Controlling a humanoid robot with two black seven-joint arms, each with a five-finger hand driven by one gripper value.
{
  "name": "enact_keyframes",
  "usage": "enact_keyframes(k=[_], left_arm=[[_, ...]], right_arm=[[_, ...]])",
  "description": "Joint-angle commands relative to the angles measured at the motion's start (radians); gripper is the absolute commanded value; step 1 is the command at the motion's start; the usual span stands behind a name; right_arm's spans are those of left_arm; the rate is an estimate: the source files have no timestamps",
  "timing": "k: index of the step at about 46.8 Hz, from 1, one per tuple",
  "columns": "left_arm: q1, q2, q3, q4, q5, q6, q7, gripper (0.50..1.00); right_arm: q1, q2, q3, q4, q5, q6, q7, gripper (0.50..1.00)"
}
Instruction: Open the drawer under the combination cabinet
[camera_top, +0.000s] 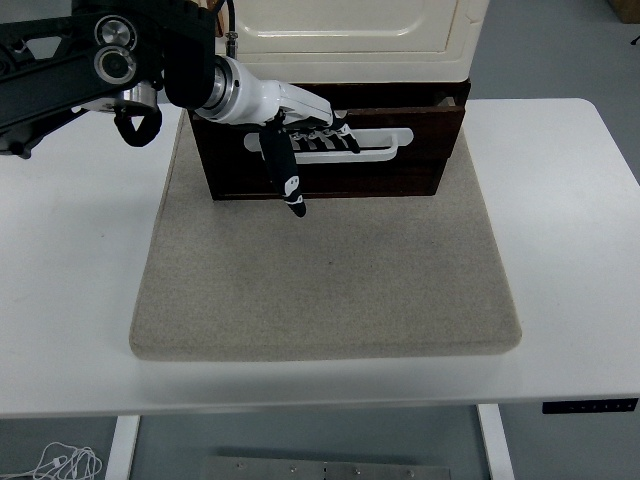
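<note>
A cream cabinet (350, 35) stands at the back of the mat, with a dark brown drawer (400, 170) under it. The drawer carries a white bar handle (385, 145) and stands slightly out from the cabinet, a thin gap showing along its top. My left hand (310, 135), white with black fingertips, reaches in from the upper left. Its fingers (330, 135) are hooked over the handle's left half, and the thumb (285, 180) hangs down over the drawer front. The right arm is out of view.
A grey felt mat (330, 280) covers the middle of the white table (570, 250), under the cabinet. A control panel (590, 406) sits on the table's front edge at the right.
</note>
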Motion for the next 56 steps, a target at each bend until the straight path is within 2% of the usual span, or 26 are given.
enact_keyframes(k=[1, 31, 56], left_arm=[[0.0, 0.003, -0.005, 0.0, -0.009, -0.016, 0.0, 1.0], [0.0, 0.003, -0.046, 0.0, -0.038, -0.122, 0.0, 1.0], [-0.003, 0.005, -0.078, -0.001, -0.088, -0.124, 0.0, 1.0]], right_arm=[[0.0, 0.0, 0.0, 0.0, 0.0, 0.001, 0.0, 0.926], [0.0, 0.0, 0.0, 0.0, 0.0, 0.001, 0.0, 0.928], [0.0, 0.0, 0.0, 0.0, 0.0, 0.001, 0.0, 0.926]])
